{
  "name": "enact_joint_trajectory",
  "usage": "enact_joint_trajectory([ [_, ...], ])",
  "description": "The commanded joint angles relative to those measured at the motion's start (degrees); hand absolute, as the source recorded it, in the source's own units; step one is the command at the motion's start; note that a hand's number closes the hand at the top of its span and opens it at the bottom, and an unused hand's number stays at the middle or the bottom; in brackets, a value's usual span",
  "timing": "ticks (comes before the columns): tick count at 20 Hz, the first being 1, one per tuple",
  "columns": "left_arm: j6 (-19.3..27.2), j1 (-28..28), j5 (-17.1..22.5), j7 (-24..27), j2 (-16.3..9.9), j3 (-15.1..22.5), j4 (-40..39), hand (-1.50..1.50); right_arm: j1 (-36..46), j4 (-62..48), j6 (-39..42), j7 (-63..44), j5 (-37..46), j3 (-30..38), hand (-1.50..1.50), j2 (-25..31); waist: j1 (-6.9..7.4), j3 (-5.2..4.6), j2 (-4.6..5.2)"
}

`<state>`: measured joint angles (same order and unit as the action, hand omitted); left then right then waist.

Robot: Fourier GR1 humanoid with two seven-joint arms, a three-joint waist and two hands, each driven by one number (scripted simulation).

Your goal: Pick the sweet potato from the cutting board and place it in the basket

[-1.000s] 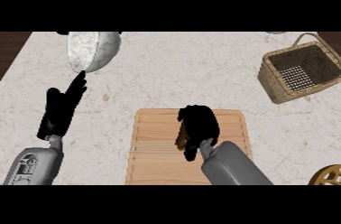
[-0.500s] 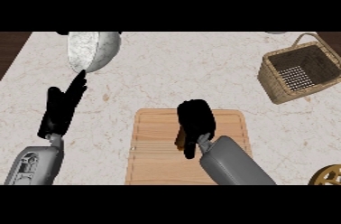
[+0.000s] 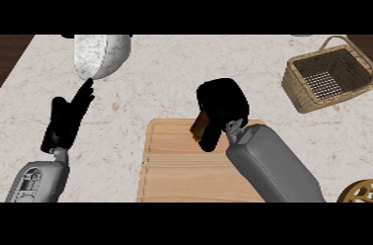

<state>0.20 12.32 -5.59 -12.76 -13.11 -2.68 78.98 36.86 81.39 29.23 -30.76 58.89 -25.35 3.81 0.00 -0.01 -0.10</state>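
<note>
Orange-brown sweet potato (image 3: 197, 127) sits pinched in my right hand (image 3: 222, 104) – it's barely showing; swinging right to the far woven wicker basket (image 3: 329, 80), I could lose it.

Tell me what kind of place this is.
Most likely a kitchen counter: a pale marble-like worktop carries a wooden cutting board, a wicker basket and a speckled grey bowl.

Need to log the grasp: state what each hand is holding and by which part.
The right hand is curled round the sweet potato; only its lower left end shows, so the exact hold cannot be told. The left hand holds nothing.
</note>
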Motion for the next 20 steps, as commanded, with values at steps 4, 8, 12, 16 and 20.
enact_joint_trajectory([
  [4,-1.4,-0.1,1.1,0.0,-0.9,-1.1,0.3,0.0,4.3,9.3,-0.5,-7.6,-13.1,8.8,1.5,-3.7,0.47,0.01,-0.09],
  [8,0.0,0.1,-0.3,-1.8,0.8,0.6,1.1,0.0,5.8,19.7,-4.4,-13.4,-21.5,12.3,1.5,-3.8,-0.01,0.05,-0.49],
  [12,-1.7,0.0,1.0,1.5,-1.0,-1.7,-1.8,0.0,14.3,25.2,-5.9,-22.7,-27.3,18.3,1.5,-3.8,-0.17,-0.05,-0.29],
  [16,0.9,2.5,-1.2,-0.4,0.7,-0.3,-1.5,0.0,28.0,25.6,-3.3,-31.8,-28.4,24.7,1.5,-3.8,-0.49,-0.06,-0.35],
  [20,0.0,2.1,0.0,0.2,0.5,-1.4,-2.4,0.0,37.9,19.4,-2.4,-35.1,-30.8,32.0,1.5,0.2,-0.23,-0.06,-0.23],
])
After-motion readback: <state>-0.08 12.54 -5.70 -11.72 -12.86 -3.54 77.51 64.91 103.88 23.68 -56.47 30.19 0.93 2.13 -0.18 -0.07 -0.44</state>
